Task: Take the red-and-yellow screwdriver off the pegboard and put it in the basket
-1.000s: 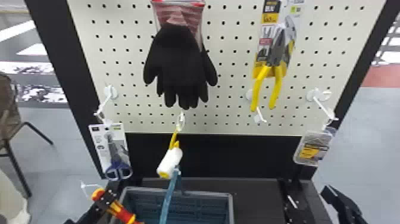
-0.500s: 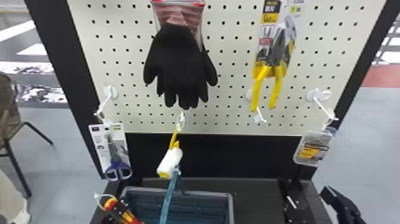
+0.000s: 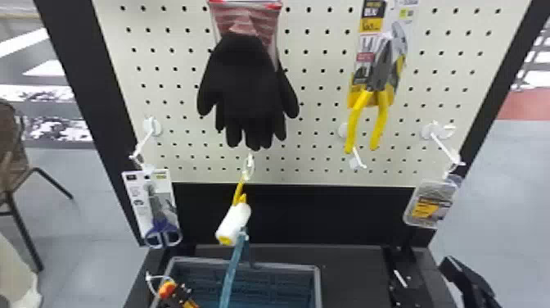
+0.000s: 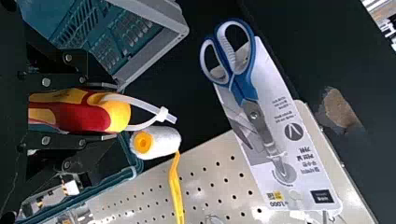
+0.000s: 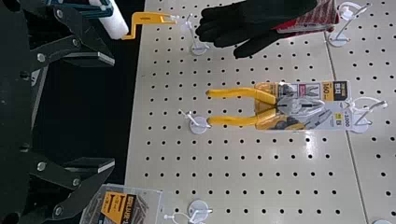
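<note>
Left gripper (image 3: 181, 293) lower, farther right

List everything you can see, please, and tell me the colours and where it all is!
Pegboard: 1, cream, upright ahead
Gloves: 1 pair, black and red, on pegboard
Pliers: 1, yellow handles, right of gloves
Scissors: 1, blue and white handles, hanging lower left
Paint roller: 1, white and yellow, below gloves
Screw pack: 1, clear and orange, hanging lower right
Hooks: several, white, on pegboard
Basket: 1, grey-blue, below roller
Chair: 1, brown, far left
Screwdriver: 1, red-and-yellow, in left claw
Left claw, right claw: 2, black, below pegboard
</note>
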